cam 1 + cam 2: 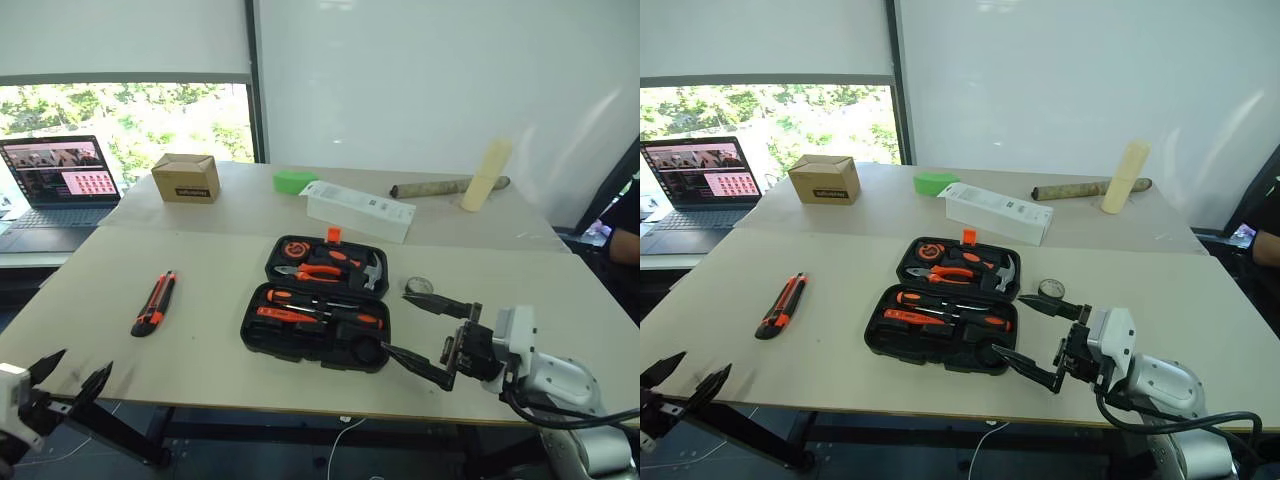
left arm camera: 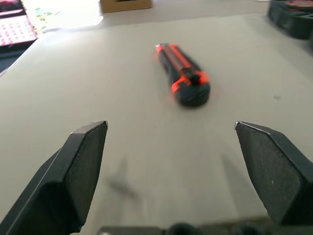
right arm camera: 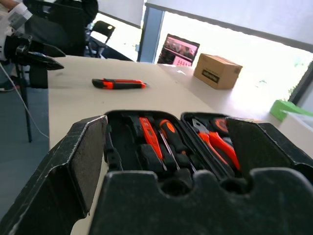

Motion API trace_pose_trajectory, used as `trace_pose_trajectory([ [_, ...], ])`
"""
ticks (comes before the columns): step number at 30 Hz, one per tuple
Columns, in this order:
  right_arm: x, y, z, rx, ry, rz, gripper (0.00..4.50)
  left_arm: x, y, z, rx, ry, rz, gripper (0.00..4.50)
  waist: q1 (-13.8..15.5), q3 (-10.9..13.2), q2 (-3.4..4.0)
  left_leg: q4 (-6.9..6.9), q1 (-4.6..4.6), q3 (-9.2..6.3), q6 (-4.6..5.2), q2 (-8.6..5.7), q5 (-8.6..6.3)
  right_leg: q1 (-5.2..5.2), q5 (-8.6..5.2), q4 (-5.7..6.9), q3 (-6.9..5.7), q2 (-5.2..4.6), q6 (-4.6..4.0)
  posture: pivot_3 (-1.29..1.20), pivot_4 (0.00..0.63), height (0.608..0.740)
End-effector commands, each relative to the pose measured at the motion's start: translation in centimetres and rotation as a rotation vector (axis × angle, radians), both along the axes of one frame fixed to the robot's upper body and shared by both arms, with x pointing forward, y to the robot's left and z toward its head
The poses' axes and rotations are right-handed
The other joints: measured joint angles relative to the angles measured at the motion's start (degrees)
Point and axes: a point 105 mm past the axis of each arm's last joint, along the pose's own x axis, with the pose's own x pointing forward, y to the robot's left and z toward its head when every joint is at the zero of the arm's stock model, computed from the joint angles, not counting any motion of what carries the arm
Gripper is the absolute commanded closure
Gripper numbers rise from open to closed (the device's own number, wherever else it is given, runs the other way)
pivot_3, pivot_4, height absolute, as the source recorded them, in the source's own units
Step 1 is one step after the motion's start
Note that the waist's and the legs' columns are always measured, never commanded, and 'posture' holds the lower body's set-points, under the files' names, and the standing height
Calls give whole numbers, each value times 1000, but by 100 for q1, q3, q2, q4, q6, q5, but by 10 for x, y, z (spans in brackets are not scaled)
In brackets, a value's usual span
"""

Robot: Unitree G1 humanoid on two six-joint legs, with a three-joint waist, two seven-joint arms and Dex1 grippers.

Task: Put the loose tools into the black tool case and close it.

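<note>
— Where's the black tool case (image 1: 318, 314) from where you stand?

— Middle of the near table (image 1: 200, 360), lying open flat. Two screwdrivers (image 1: 322, 307) sit in the front half, and the orange-handled pliers (image 1: 312, 271) and a hammer (image 1: 371, 270) in the half farther from the robot.

— And what's loose?

— The utility knife (image 1: 154, 303). It lies on the table well to the left of the case, on its own. A small round thing, maybe the tape roll (image 1: 419, 286), rests just beside the case's right edge; I can't make it out properly.

— What are the claws doing?

— The right gripper (image 1: 420, 337) hovers at the case's front right corner, its two black fingers spread wide with nothing between them. The left gripper (image 1: 68, 375) is low at the table's near left edge, also spread apart and empty, with the knife lying ahead of it on the table.

— Anything behind?

— On the far table, a cardboard box (image 1: 186, 177), a long white box (image 1: 359, 209), something green (image 1: 295, 181), and a laptop (image 1: 58, 183) on a side desk at the left.
</note>
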Motion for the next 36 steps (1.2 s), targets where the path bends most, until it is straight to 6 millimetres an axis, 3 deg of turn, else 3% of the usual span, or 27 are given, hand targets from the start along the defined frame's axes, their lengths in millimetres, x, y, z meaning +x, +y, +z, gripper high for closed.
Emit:
trace_pose_trajectory([
  [1, -2, 2, 6, -16, -34, 34, 0, 25, -15, 16, -7, -15, -30, 25, 33, 0, -1, -1, 3, 0, -1, 0, 2, 2, -1, 0, -1, 0, -5, 0, 150, 740],
  [6, -1, 7, 5, -25, -18, 65, 0, 74, -13, 25, -142, 83, 68, 25, 34, -4, -7, -3, 10, 1, -10, 2, 11, 7, 15, 6, 2, 15, 6, 0, 150, 740],
  [9, -2, 12, 4, -26, -7, 83, 0, 100, -26, 31, -171, 187, 55, 25, -40, -5, -8, -12, 11, -1, -14, 2, 13, 6, 16, 9, 3, 25, 4, 0, 150, 740],
  [13, -2, 17, 3, -23, 0, 92, 0, 127, -39, 21, -144, 372, 4, 25, -99, -5, -8, -20, 8, 1, -25, -8, 19, 1, 16, 7, 1, 29, 4, 0, 150, 740],
  [15, -2, 18, 2, -24, 1, 92, 0, 132, -33, 13, -118, 445, 41, 25, -138, -5, -8, -22, 8, 5, -55, -11, 37, 0, 15, 3, 3, 32, 4, 0, 150, 740],
  [18, -3, 17, 3, -25, -1, 86, 0, 134, -24, 8, -117, 496, 96, 711, -169, -4, -7, -30, 9, 8, -54, -10, 36, -4, 13, 0, 7, 35, 3, 0, 150, 740],
  [23, -5, 10, 3, -28, 3, 46, 0, 138, -31, 7, -111, 484, 35, 2673, -151, -4, -7, -31, 8, 7, -53, -6, 35, -5, 12, 6, 7, 27, 1, 0, 150, 740],
  [26, -5, 6, 3, -32, 4, 26, 0, 148, -52, 30, -127, 322, -126, 2763, -126, -3, -7, -30, 7, 8, -54, -5, 35, -7, 13, 7, 7, 21, 2, 0, 150, 740],
  [28, -7, 3, 2, -38, 6, 13, 0, 147, -86, 66, -71, 150, -397, 2763, -86, 0, -13, -27, -3, 6, -54, -5, 35, -11, 13, 7, 3, 20, 2, 0, 150, 740],
  [30, -8, 0, 2, -45, 8, 2, 0, 138, -115, 84, -2, 68, -629, 2763, -72, 5, -21, -20, -19, 3, -59, -4, 38, -21, 14, 7, -2, 20, 1, 0, 150, 740],
  [32, -9, -5, 1, -54, 13, -13, 0, 122, -148, 92, 100, 60, -920, 2763, -68, 5, -21, -21, -22, 4, -63, -6, 40, -21, 14, 3, -2, 16, 1, 0, 150, 740],
  [36, -10, -10, 0, -65, 15, -32, 0, 99, -194, 77, 407, 175, -1335, 2763, -77, 6, -19, -20, -22, 12, -58, -17, 37, -18, 13, -2, 0, 21, 2, 0, 150, 740],
])
